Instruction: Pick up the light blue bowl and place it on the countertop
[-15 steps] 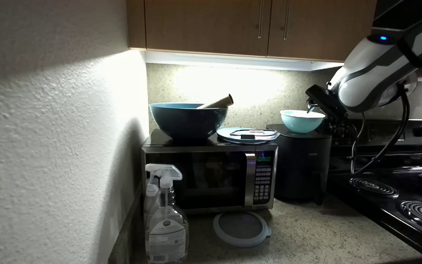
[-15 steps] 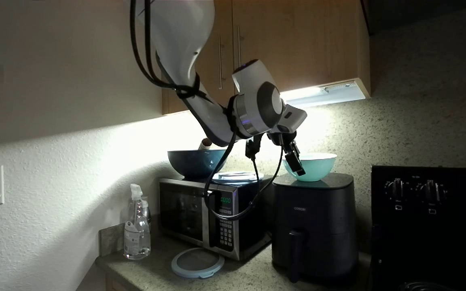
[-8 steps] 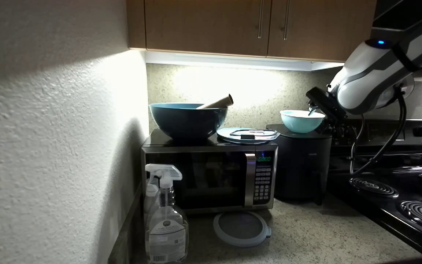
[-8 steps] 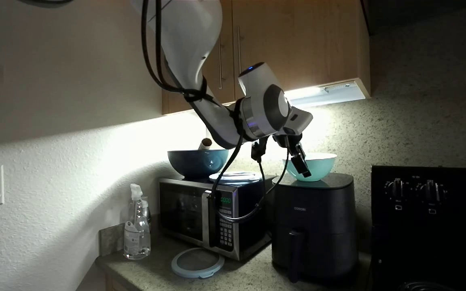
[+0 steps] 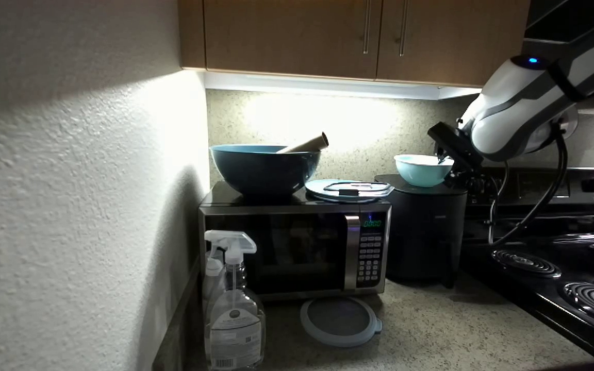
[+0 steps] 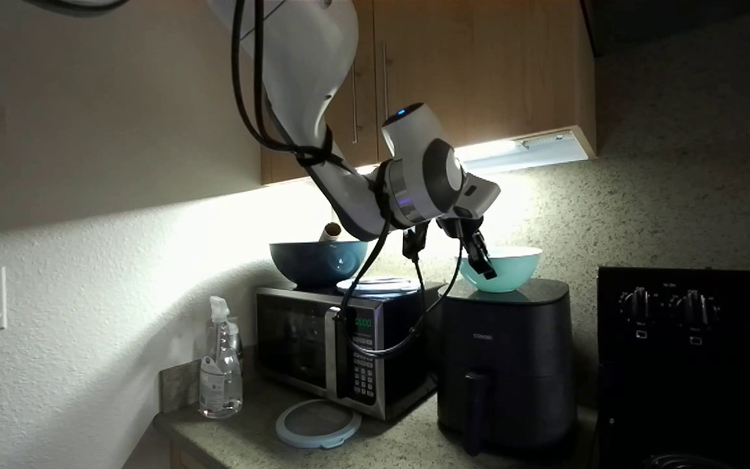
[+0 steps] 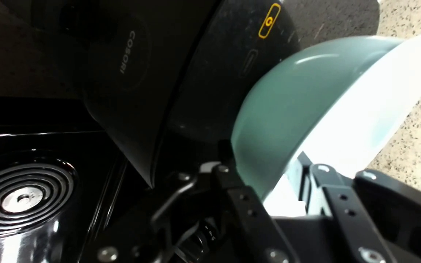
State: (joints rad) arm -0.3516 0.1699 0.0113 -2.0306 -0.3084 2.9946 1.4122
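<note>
Wooden cabinets point(image 5: 292, 36) are hanging over a speckled backsplash point(image 6: 648, 208), strong light washing part of it white. Below, a countertop point(image 5: 431, 319) is running up to a black stove top point(image 5: 555, 282), and the robot arm point(image 6: 310, 98) is reaching in from above. A microwave point(image 5: 297, 252) is standing next to a black air fryer point(image 6: 512, 355) and carrying a large dark blue bowl point(image 5: 266, 172), while a flat round lid point(image 5: 341, 320) is lying on the countertop in front.

The light blue bowl point(image 5: 416, 172) is resting upright on top of the air fryer; judging from that, the lift is not yet happening.

Everything is turning on the bowl's near side. In the wrist view the gripper point(image 7: 265, 159) is straddling it: one of the fingers point(image 7: 299, 171) is standing inside the rim, its partner outside, the bowl's side passing between them. They are standing apart, apparently gripping nothing; whether either is touching the bowl, I cannot tell. Being round, the bowl is offering no long axis; what is counting is the rim's slant, climbing rightward in that view, its body spreading away ahead of them. Closing squarely across the rim is looking like the next need.
</note>
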